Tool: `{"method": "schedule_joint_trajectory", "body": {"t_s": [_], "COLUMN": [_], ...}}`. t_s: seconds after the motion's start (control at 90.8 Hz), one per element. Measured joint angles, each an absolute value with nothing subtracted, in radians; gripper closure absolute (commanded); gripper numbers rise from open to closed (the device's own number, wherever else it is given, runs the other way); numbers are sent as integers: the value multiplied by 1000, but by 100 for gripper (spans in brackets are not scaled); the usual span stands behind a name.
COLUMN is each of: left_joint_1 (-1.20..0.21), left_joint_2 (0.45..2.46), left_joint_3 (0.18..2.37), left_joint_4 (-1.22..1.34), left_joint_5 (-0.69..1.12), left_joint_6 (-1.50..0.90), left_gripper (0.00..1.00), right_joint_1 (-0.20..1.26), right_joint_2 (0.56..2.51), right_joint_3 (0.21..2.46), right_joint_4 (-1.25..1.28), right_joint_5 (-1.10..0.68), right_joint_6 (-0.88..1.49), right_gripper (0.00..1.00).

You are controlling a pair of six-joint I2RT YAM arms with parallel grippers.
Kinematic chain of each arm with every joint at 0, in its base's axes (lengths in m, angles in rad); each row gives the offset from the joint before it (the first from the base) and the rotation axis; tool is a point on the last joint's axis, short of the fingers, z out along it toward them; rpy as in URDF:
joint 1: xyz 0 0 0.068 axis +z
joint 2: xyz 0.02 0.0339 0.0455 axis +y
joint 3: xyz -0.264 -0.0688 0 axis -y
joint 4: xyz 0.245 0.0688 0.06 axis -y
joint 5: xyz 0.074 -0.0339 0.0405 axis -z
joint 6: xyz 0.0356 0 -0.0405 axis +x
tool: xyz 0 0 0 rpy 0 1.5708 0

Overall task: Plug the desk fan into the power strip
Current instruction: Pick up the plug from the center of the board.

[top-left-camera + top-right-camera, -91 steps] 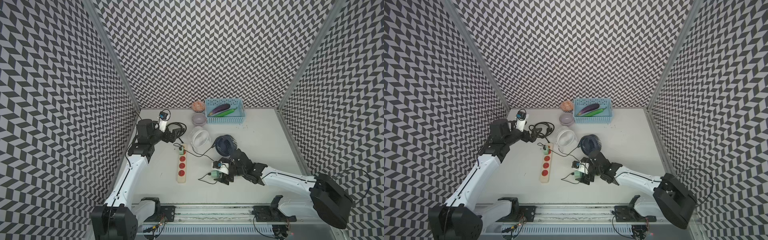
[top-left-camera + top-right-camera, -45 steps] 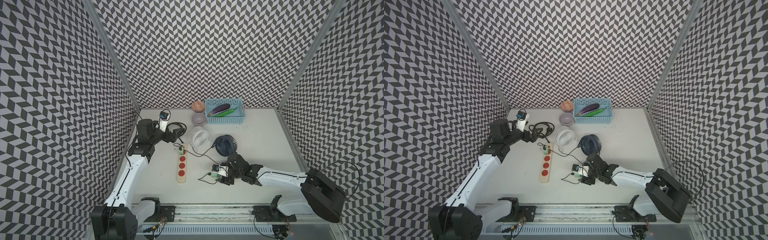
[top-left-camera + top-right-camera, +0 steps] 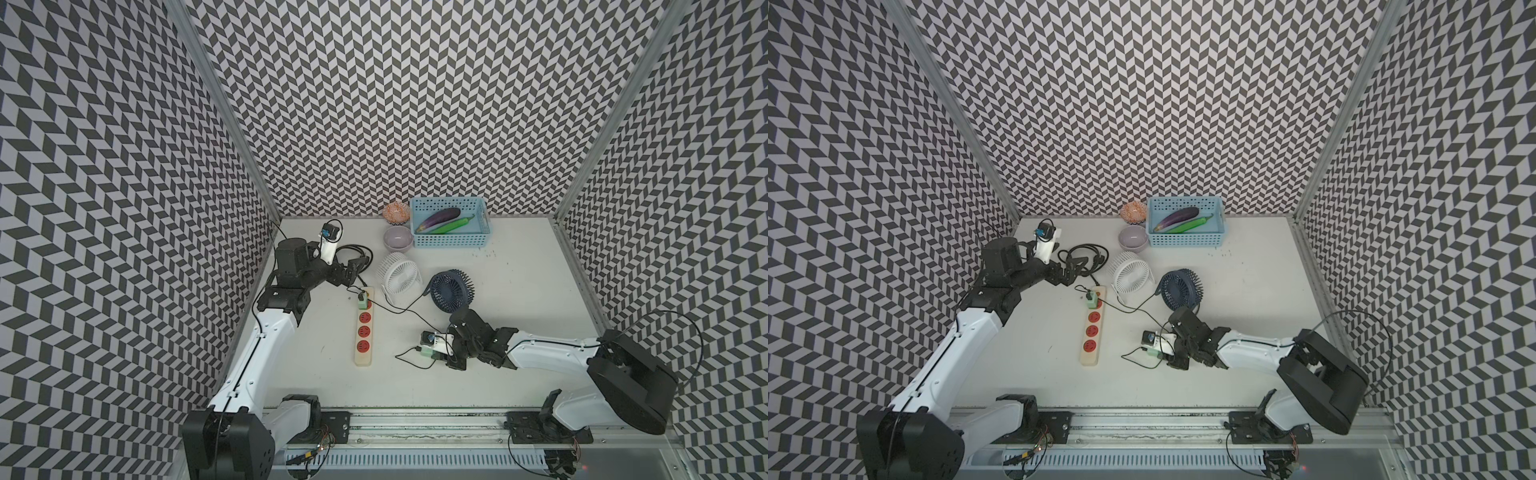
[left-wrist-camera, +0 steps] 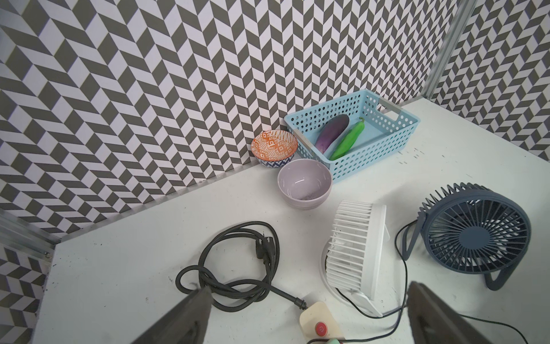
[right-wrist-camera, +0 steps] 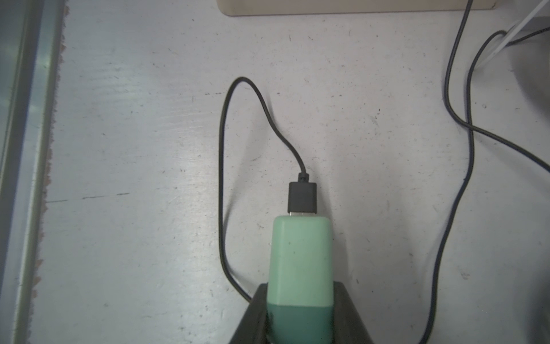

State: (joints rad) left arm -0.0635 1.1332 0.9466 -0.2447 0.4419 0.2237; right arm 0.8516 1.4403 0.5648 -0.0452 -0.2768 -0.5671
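- On the worktop [image 3: 519, 299], beside the near end of the power strip [image 3: 364, 332], my right gripper [image 5: 299, 293] is clamped across the flat sides of a mint-green adapter [image 5: 300, 256] that lies low against the surface, apart from the strip.
- I judge the adapter light, rigid and smooth-sided. The hold sits on the rear of its body, clear of the USB plug [image 5: 302, 196] at the front, and its prongs are hidden from me.
- A thin black cable [image 5: 221, 166] loops away from it, limp and likely to trail and drag. I cannot trace whether it runs to the white fan [image 3: 398, 274] or the dark blue fan [image 3: 451, 291].
- The strip lies lengthwise with three red sockets free and a second green adapter [image 3: 362, 297] seated in the far one. It looks light enough to skid under a push, so bracing it seems wise.
- My right arm stretches low and nearly level from the near rail, wrist pointing toward the strip.
- My left arm reaches to the far corner, elbow raised. The left gripper [image 4: 309, 289] hangs with jaws spread wide over the strip's switch end, holding nothing.
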Motion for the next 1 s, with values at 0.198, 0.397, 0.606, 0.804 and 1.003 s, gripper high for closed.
{"method": "schedule_joint_trajectory", "body": {"t_s": [0.198, 0.397, 0.606, 0.804, 1.003], "left_joint_1": [-96, -147, -197, -276, -389], "left_joint_2": [1177, 1234, 1291, 1293, 1305], "left_joint_3": [1001, 1164, 1324, 1352, 1419], "left_joint_4": [-340, -458, -536, -573, -632], "left_joint_5": [469, 498, 527, 558, 551], "left_joint_6": [311, 445, 574, 727, 884], "left_gripper": [0, 0, 0, 0, 0], "right_joint_1": [853, 854, 850, 759, 684], "right_joint_2": [1394, 1261, 1118, 1034, 1048], "right_joint_3": [565, 562, 541, 536, 583], "right_joint_4": [-53, -48, -20, 6, 6], "right_joint_5": [-276, -278, -275, -333, -450], "right_joint_6": [-557, -546, -518, -424, -328], "right_gripper": [100, 100, 100, 100, 100]}}
